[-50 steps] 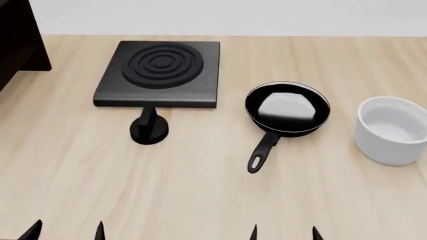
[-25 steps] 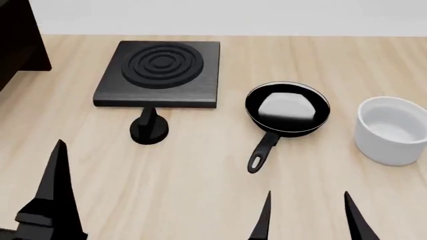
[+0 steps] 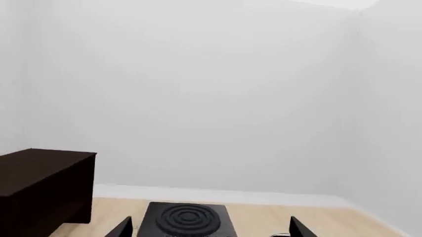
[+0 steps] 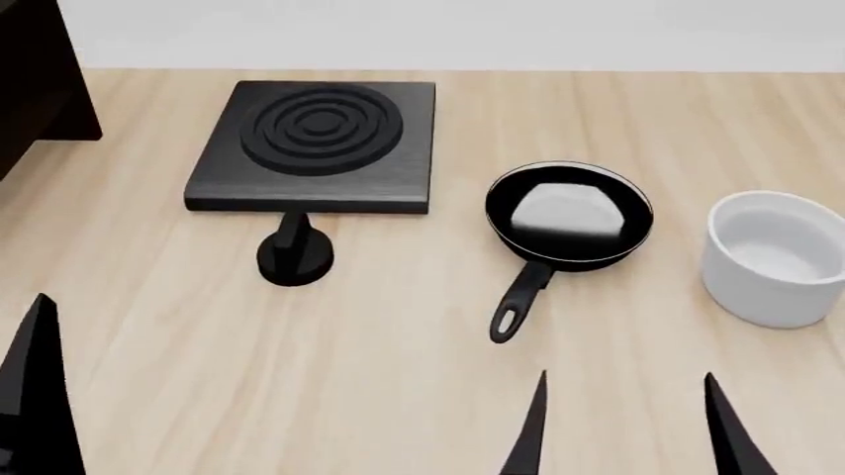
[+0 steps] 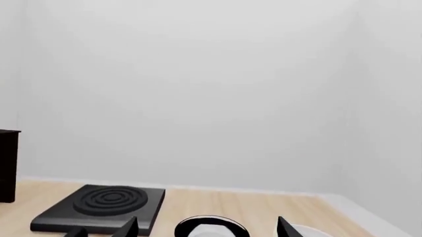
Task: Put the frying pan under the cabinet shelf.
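Note:
The frying pan [image 4: 568,213] lies on the wooden table right of centre, its long handle [image 4: 517,302] pointing toward me. The dark cabinet shelf [image 4: 34,79] stands at the far left edge. My right gripper [image 4: 623,435] is open and empty, just short of the handle's end and a little to its right. In the right wrist view the pan [image 5: 209,226] shows between the spread fingertips. Only one finger [image 4: 34,386] of my left gripper shows in the head view, at the near left. The left wrist view shows that gripper [image 3: 209,231] open and empty, with the cabinet [image 3: 46,187] ahead to one side.
A black square burner plate [image 4: 315,143] with concentric rings lies between the cabinet and the pan. A small black knob [image 4: 293,255] stands just in front of it. A white bowl [image 4: 777,257] sits right of the pan.
Both grippers have come up into the head view from its bottom edge. The right fingers now reach further toward the pan handle. The left finger has shifted left in the last half second.

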Controlling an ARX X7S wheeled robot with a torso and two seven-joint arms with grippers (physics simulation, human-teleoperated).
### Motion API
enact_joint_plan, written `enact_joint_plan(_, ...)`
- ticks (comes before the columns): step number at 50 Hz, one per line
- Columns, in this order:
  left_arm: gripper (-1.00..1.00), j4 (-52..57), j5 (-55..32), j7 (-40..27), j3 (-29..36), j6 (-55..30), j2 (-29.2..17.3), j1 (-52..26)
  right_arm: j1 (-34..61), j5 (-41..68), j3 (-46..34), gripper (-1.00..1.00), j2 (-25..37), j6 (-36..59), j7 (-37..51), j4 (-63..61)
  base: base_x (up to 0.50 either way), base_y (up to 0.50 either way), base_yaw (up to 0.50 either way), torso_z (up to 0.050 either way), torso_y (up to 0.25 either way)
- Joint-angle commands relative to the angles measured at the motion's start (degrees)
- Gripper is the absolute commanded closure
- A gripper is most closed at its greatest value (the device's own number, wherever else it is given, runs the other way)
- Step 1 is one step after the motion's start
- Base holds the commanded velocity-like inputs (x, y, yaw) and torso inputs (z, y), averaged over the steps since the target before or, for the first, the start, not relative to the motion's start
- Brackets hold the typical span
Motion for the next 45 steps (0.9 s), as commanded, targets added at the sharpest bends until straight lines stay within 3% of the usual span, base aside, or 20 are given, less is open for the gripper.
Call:
enact_joint_plan(1,-1.0,-5.69,-2.39,-3.45,-1.61,13.88,-11.04,2.88,-0.67,0.14,-0.04,-1.0,0.63,1.57,0.85,-3.09,0.0,0.0,0.0,0.0,0.0)
enact_joint_plan(4,-1.0,-7.02,-2.03,-4.4,-2.82,17.23,-13.13,4.57,-0.28,0.25,0.04,-1.0,0.75,2.09,1.05,-3.3,0.0,0.0,0.0,0.0,0.0)
enact_joint_plan(9,-1.0,-10.19,1.93,-9.56,-5.99,32.33,-19.06,11.92,-0.03,0.79,0.5,-1.0,1.01,2.38,1.2,-3.52,0.0,0.0,0.0,0.0,0.0)
enact_joint_plan(17,-1.0,-14.14,13.4,-26.48,-10.93,53.37,-26.77,20.88,-0.51,0.81,0.16,-1.0,1.61,2.09,1.31,-3.88,0.0,0.0,0.0,0.0,0.0)
enact_joint_plan(21,-1.0,-14.02,14.65,-26.02,-45.31,55.77,-19.47,49.69,-0.09,0.87,0.13,-1.0,1.8,2.77,1.5,-4.34,0.0,0.0,0.0,0.0,0.0)
enact_joint_plan(25,-1.0,-13.96,12.35,-24.12,-54.76,58.37,-14.93,56.86,0.03,0.95,-0.19,-1.0,1.94,3.47,1.62,-4.98,0.0,0.0,0.0,0.0,0.0)
enact_joint_plan(28,-1.0,-15.61,14.13,-23.33,-55.82,60.48,-8.38,57.88,-0.03,-0.02,-1.63,-1.0,2.57,5.54,1.64,-6.52,0.0,0.0,0.0,0.0,0.0)
enact_joint_plan(30,-1.0,-15.14,14.0,-22.64,-59.17,60.68,-6.61,59.58,-0.1,0.38,-1.57,-1.0,2.53,5.96,1.74,-7.22,0.0,0.0,0.0,0.0,0.0)
enact_joint_plan(31,-1.0,-13.34,12.07,-23.28,-63.04,59.01,-7.16,61.21,-0.03,0.12,-1.64,-1.0,2.6,6.24,1.96,-7.36,0.0,0.0,0.0,0.0,0.0)
enact_joint_plan(33,-1.0,-14.43,14.08,-22.14,-61.92,59.61,-4.52,60.7,-0.05,0.1,-1.61,-1.0,2.63,6.19,2.21,-7.45,0.0,0.0,0.0,0.0,0.0)
enact_joint_plan(35,-1.0,-12.75,12.17,-23.19,-65.98,57.5,-4.61,61.6,0.01,-0.19,-1.65,-1.0,2.65,6.47,2.63,-7.6,0.0,0.0,0.0,0.0,0.0)
enact_joint_plan(37,-1.0,-14.42,13.86,-21.35,-63.59,59.56,-1.89,60.97,-0.03,-0.04,-1.73,-1.0,2.86,6.56,2.57,-7.75,0.0,0.0,0.0,0.0,0.0)
enact_joint_plan(39,-1.0,-14.2,14.84,-21.19,-65.28,59.8,0.66,61.34,-0.05,-3.3,-3.28,-1.0,3.92,5.97,3.4,-7.18,0.0,0.0,0.0,0.0,0.0)
enact_joint_plan(45,-1.0,-13.5,13.87,-20.63,-66.82,58.17,1.71,61.82,-0.07,-2.28,-2.56,-1.0,3.69,5.33,3.78,-7.24,0.0,0.0,0.0,0.0,0.0)
